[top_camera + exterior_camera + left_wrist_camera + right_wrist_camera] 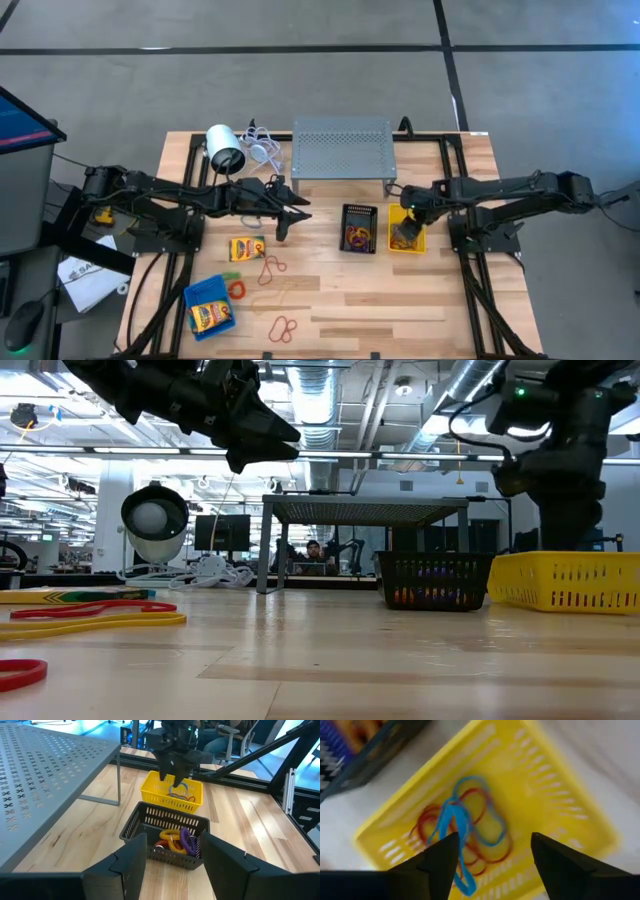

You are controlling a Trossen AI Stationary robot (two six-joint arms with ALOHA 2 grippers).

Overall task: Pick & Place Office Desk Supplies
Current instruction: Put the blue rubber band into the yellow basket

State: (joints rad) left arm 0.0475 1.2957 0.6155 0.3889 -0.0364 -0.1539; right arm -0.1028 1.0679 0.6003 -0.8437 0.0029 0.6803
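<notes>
High view puts the right gripper directly over the yellow bin, fingers parted and empty, with red and blue rubber bands lying in the bin just below them. Beside it, the black bin also holds bands. The left gripper hovers released and empty, and the loose bands and crayon box in front of it are unsorted, so I judge roughly half remains.

Two bins side by side before stand; third bin front-left.

Grey perforated stand, white cylinder
</notes>
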